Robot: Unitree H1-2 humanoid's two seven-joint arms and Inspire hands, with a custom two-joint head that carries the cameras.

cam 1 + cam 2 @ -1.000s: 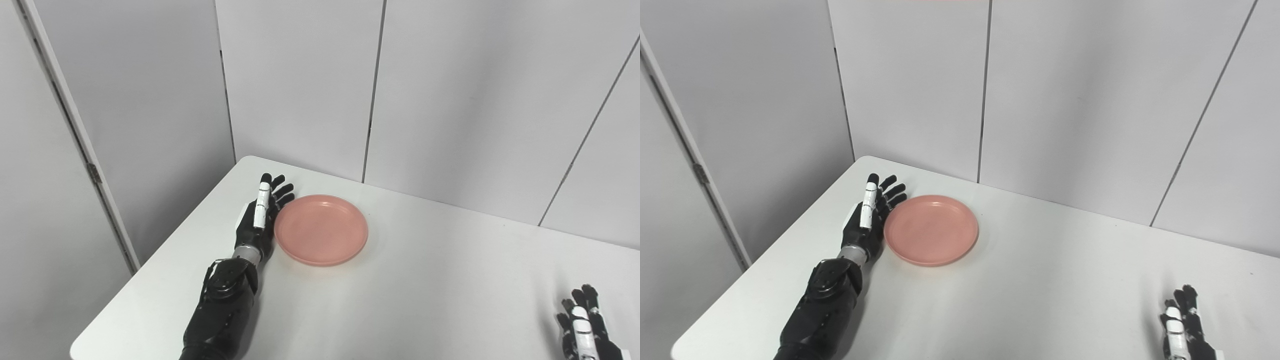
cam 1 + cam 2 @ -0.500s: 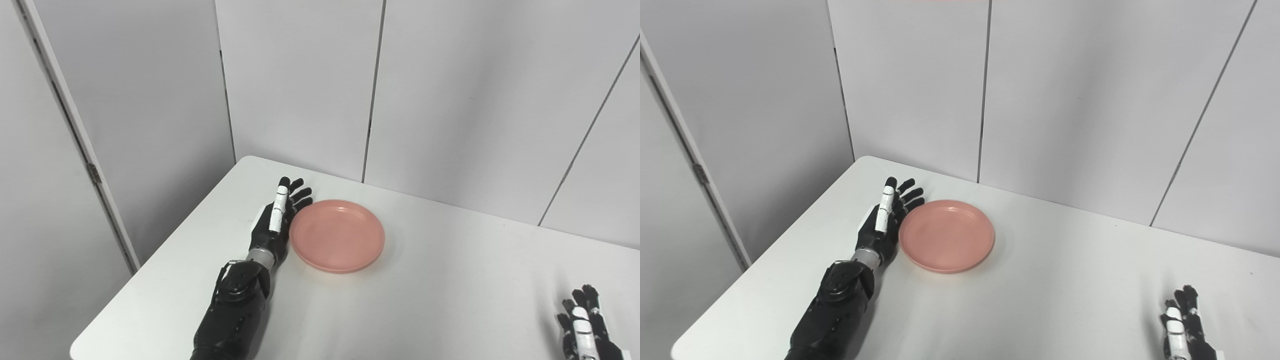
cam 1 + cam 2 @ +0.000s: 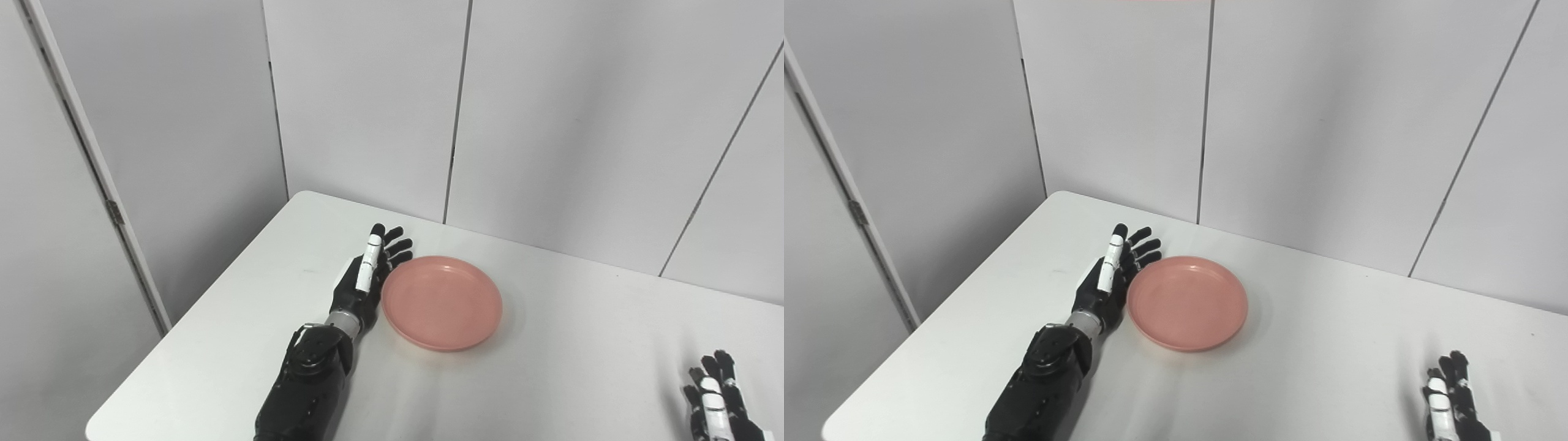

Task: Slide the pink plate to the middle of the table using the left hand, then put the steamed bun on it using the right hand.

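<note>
A round pink plate lies flat on the white table. It also shows in the right eye view. My left hand is open, its fingers straight, and stands on edge with the palm against the plate's left rim. My right hand is open and rests at the table's near right, partly cut by the picture's bottom edge. No steamed bun is in view.
Grey wall panels stand close behind the table's far edge. The table's rounded far-left corner and its left edge lie to the left of my left arm.
My left hand has moved to the right and a little nearer, pushing the pink plate along with it. My right hand has not moved.
</note>
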